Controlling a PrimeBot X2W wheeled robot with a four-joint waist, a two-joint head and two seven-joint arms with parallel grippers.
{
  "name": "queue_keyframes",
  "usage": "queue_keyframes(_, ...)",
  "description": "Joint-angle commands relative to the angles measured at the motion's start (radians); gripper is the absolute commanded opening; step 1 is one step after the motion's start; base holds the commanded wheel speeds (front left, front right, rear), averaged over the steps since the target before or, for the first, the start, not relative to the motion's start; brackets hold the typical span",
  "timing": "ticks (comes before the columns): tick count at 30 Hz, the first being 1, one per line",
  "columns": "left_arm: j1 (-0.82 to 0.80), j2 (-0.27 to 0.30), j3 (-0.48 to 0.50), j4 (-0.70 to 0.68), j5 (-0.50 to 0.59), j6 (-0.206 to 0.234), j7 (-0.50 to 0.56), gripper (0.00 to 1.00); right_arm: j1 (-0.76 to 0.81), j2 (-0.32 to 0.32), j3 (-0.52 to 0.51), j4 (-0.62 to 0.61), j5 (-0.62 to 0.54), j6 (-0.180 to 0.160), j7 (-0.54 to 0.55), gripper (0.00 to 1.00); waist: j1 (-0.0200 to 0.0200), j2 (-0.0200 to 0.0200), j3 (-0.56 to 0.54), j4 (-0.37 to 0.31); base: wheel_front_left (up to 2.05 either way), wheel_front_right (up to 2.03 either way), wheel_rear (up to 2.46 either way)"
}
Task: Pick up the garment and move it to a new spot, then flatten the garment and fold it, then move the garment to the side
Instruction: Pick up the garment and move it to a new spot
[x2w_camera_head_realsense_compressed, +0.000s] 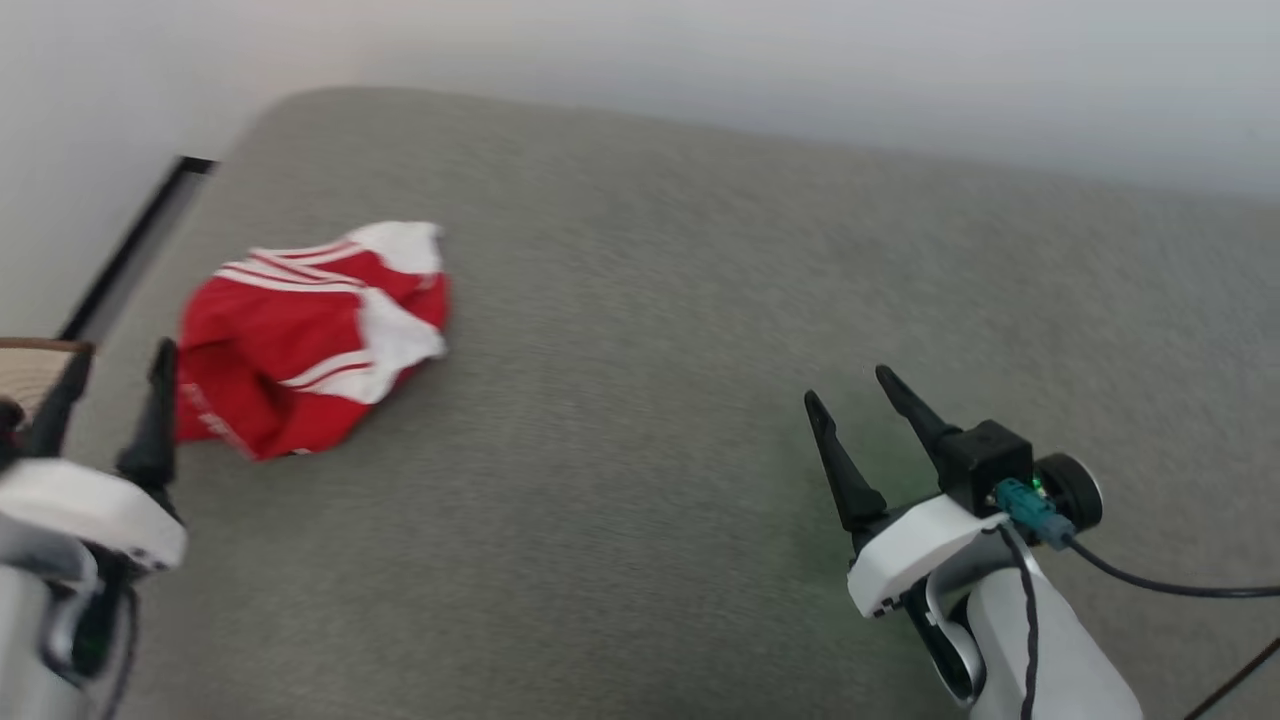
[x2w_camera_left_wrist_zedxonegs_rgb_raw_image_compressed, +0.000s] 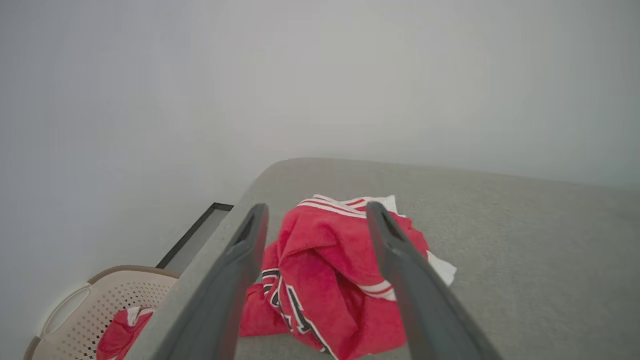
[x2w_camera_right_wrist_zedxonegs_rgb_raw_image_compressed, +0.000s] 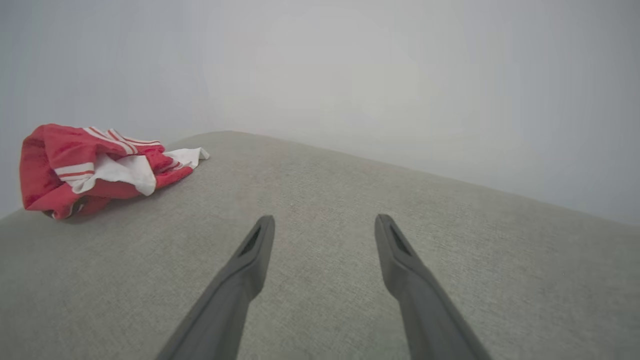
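The garment (x2w_camera_head_realsense_compressed: 300, 335) is a red jersey with white sleeves and striped trim, lying crumpled near the left end of the grey padded surface (x2w_camera_head_realsense_compressed: 700, 300). In the left wrist view the garment (x2w_camera_left_wrist_zedxonegs_rgb_raw_image_compressed: 325, 270) shows dark white-outlined lettering on a fold. My left gripper (x2w_camera_head_realsense_compressed: 120, 375) hovers open just left of the heap, nothing between its fingers; the left gripper (x2w_camera_left_wrist_zedxonegs_rgb_raw_image_compressed: 315, 212) frames the heap ahead of it. My right gripper (x2w_camera_head_realsense_compressed: 850, 385) stands open over bare surface far to the right. From the right gripper (x2w_camera_right_wrist_zedxonegs_rgb_raw_image_compressed: 325, 222) the garment (x2w_camera_right_wrist_zedxonegs_rgb_raw_image_compressed: 90, 167) lies off to the upper left.
A beige perforated laundry basket (x2w_camera_left_wrist_zedxonegs_rgb_raw_image_compressed: 90, 310) with another red cloth (x2w_camera_left_wrist_zedxonegs_rgb_raw_image_compressed: 117, 335) inside stands off the surface's left edge. A dark strip (x2w_camera_head_realsense_compressed: 130, 250) runs along the floor by the pale wall. A black cable (x2w_camera_head_realsense_compressed: 1170, 585) trails from my right wrist.
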Motion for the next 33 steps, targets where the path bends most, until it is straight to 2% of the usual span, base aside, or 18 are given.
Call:
queue_keyframes(1,-0.037,0.038,-0.046,0.019,-0.057,0.002,0.027,1.0,-0.019,-0.001,0.001,-0.011,0.002,-0.001,-0.005,1.0,0.0,0.0,0.11,-0.114,0.0,0.0,0.0)
queue_keyframes(6,-0.116,0.223,-0.264,0.047,-0.302,0.002,0.169,1.0,-0.034,-0.001,0.012,-0.053,0.033,-0.001,-0.005,1.0,0.0,0.0,0.191,-0.207,0.0,0.0,0.0)
queue_keyframes(11,-0.164,0.349,-0.399,0.058,-0.529,0.002,0.295,1.0,-0.05,0.0,0.027,-0.085,0.052,-0.001,-0.005,1.0,0.0,0.0,0.244,-0.27,0.0,0.0,0.0)
queue_keyframes(16,-0.2,0.401,-0.478,0.129,-0.65,0.002,0.362,1.0,-0.068,0.0,0.037,-0.114,0.057,-0.001,-0.005,1.0,0.0,0.0,0.282,-0.317,0.0,0.0,0.0)
queue_keyframes(20,-0.202,0.396,-0.557,0.202,-0.699,0.002,0.434,1.0,-0.077,0.0,0.039,-0.128,0.059,-0.001,-0.005,1.0,0.0,0.0,0.296,-0.336,0.0,0.0,0.0)
queue_keyframes(21,-0.203,0.39,-0.568,0.218,-0.707,0.002,0.439,0.85,-0.077,0.0,0.039,-0.13,0.059,-0.001,-0.005,1.0,0.0,0.0,0.296,-0.339,0.0,0.0,0.0)
queue_keyframes(22,-0.204,0.386,-0.579,0.233,-0.712,0.002,0.44,0.49,-0.075,0.0,0.04,-0.132,0.059,-0.001,-0.005,1.0,0.0,0.0,0.295,-0.341,0.0,0.0,0.0)
queue_keyframes(23,-0.208,0.382,-0.592,0.241,-0.72,0.003,0.438,0.43,-0.073,0.0,0.041,-0.132,0.06,-0.001,-0.005,1.0,0.0,0.0,0.293,-0.343,0.0,0.0,0.0)
queue_keyframes(24,-0.209,0.377,-0.604,0.246,-0.726,0.003,0.431,0.0,-0.068,0.0,0.041,-0.131,0.059,-0.001,-0.005,1.0,0.0,0.0,0.288,-0.344,0.0,0.0,0.0)
queue_keyframes(27,-0.217,0.383,-0.614,0.253,-0.734,0.002,0.398,0.0,-0.061,0.0,0.04,-0.128,0.059,-0.001,-0.005,1.0,0.0,0.0,0.277,-0.344,0.0,0.0,0.0)
queue_keyframes(33,-0.312,0.424,-0.636,0.216,-0.686,0.002,0.219,0.0,-0.043,0.0,0.03,-0.119,0.067,-0.001,-0.005,1.0,0.0,0.0,0.218,-0.342,0.0,0.0,0.0)
